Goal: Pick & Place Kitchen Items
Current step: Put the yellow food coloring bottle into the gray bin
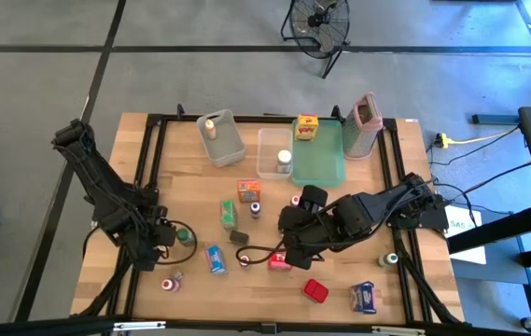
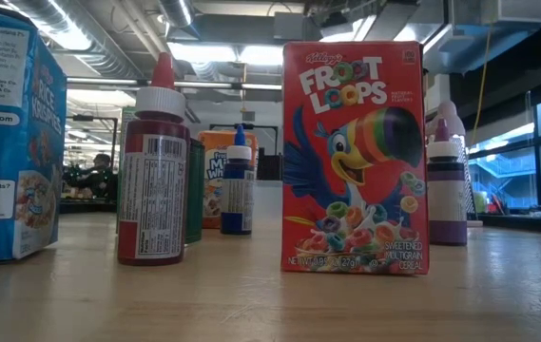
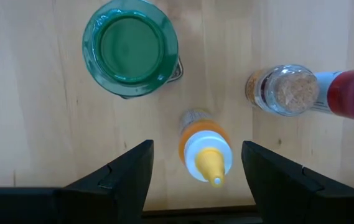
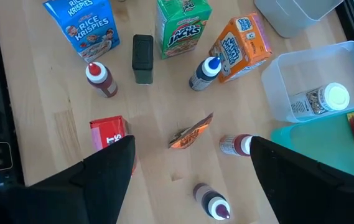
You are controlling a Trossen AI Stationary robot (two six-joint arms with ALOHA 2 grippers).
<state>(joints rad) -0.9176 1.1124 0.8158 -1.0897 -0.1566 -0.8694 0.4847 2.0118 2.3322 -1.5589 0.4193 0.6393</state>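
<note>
- My two arms are dark, near black, built of chunky jointed links.
- My left gripper [image 3: 196, 177] has two black, wedge-shaped fingers with stepped, angular inner edges.
- My right gripper [image 4: 192, 174] has the same matte black fingers.
- Black cables loop beside both my arms.

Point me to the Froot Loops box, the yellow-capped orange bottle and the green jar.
Froot Loops box [image 2: 354, 157], low view, front face.
Yellow-capped orange bottle [image 3: 205, 155], left wrist view, white shoulder below the cap.
Green jar [image 3: 130, 48], left wrist view, green top.
</note>
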